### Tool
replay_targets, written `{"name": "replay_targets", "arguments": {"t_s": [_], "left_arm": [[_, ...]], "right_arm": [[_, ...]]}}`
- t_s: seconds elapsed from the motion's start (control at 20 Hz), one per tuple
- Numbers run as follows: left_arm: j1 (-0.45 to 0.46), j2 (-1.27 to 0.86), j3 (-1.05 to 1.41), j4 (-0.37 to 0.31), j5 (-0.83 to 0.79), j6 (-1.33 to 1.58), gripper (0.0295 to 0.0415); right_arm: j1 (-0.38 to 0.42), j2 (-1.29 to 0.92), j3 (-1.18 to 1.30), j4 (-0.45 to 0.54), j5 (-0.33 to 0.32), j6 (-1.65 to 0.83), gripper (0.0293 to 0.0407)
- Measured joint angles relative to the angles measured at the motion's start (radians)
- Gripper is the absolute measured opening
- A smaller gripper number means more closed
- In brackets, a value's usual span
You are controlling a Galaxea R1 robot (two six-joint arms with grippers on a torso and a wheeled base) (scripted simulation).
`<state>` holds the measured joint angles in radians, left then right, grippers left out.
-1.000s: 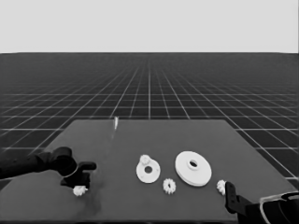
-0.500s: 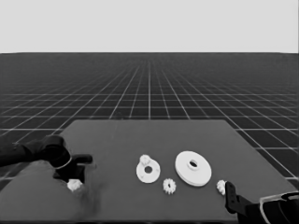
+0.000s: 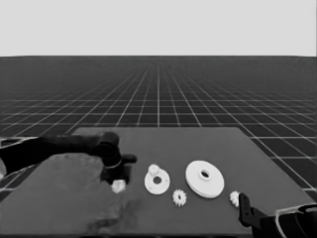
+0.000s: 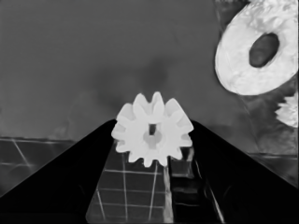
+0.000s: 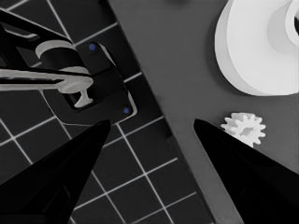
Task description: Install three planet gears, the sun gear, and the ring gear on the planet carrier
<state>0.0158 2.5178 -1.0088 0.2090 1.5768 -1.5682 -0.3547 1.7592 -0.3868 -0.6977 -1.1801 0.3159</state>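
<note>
1. The left gripper [image 3: 117, 182] is clamped on one planet gear [image 4: 152, 135]; in the left wrist view the toothed wheel sits pinched between the two finger tips with its bore facing the camera; in the head view it shows just left of the smaller round part [image 3: 157, 181], above the table [image 3: 208, 144].
2. The smaller round part, the planet carrier, already bears one gear [image 3: 153, 170] on its far-left rim; the larger round part [image 3: 205, 178], the ring gear, lies just to its right, apart from it.
3. Two more gears lie loose: one [image 3: 179, 198] in front of the gap between the two round parts, another [image 3: 234, 199] at the near right, beside the larger part.
4. The right gripper [image 5: 152, 123] waits at the lower right corner with its fingers spread and nothing between them; that near-right gear [image 5: 243, 127] lies just beside one finger.
5. Risks, as I judge them: the hold is at the very tips, so the gear may tilt or slip on the way; a tilted gear could miss its seat; coming in low, it could knock the mounted gear or push the carrier sideways.
</note>
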Motion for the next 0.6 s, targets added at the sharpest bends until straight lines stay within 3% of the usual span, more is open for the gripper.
{"name": "replay_targets", "arguments": {"t_s": [0.05,0.15,0.4,0.5,0.6], "left_arm": [[-0.003,0.173,-0.112,-0.009,0.003,-0.023,0.0312],[-0.005,0.320,-0.268,-0.017,-0.006,0.009,0.0312],[-0.005,0.385,-0.361,-0.020,-0.013,0.041,0.0312],[0.109,0.398,-0.419,0.093,-0.029,0.082,0.0312],[0.148,0.405,-0.449,0.129,-0.040,0.102,0.0312]], "right_arm": [[0.000,0.000,0.000,0.000,0.000,0.000,0.0385],[0.000,0.000,0.000,0.000,0.000,0.000,0.0385],[0.000,0.000,0.000,0.000,0.000,0.000,0.0385],[0.000,0.000,0.000,0.000,0.000,0.000,0.0385],[0.000,0.000,0.000,0.000,0.000,0.000,0.0385]]}}
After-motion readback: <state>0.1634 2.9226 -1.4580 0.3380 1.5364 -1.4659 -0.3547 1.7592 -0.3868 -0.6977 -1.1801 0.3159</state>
